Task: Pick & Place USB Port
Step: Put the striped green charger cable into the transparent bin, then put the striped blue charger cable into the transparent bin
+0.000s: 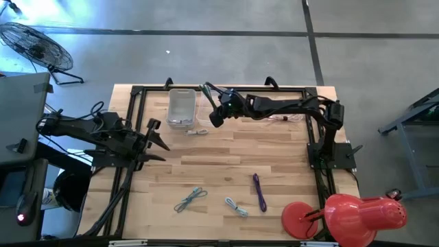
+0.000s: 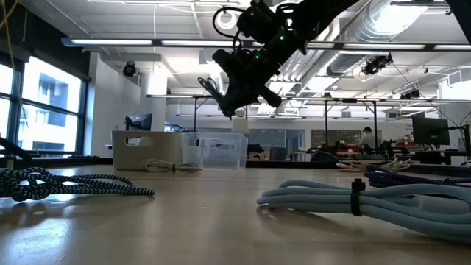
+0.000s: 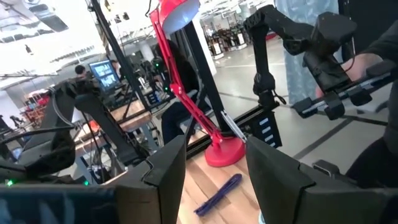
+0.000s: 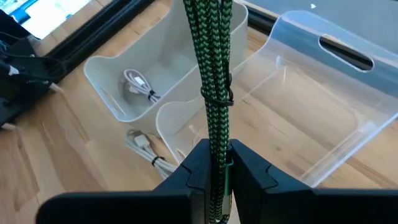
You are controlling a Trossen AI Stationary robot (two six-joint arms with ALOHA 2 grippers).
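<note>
My right gripper (image 4: 216, 158) is shut on a green-and-black braided cable bundle (image 4: 214, 56), tied around its middle. It hangs high over the table's far part (image 1: 216, 118), beside a white bin (image 4: 118, 87) and a clear bin (image 4: 323, 93). A white cable (image 4: 140, 84) lies coiled in the white bin. Another white cable (image 4: 146, 149) lies flat on the table by that bin. In the low view this gripper (image 2: 237, 81) stands well above both bins. My left gripper (image 1: 154, 134) waits open at the table's left edge. My right gripper pinches the braided bundle between its two fingers, on the stretch just below the tie (image 4: 216, 134). The bundle runs along the fingers and sticks out past their ends. It is lifted clear of the table, over the bins.
Three more cables lie near the table's near edge: a grey-blue one (image 1: 191, 199), a light blue one (image 1: 236, 206) and a purple one (image 1: 260, 192). A red desk lamp (image 1: 343, 214) stands at the near right corner. A black frame (image 1: 137, 92) borders the table.
</note>
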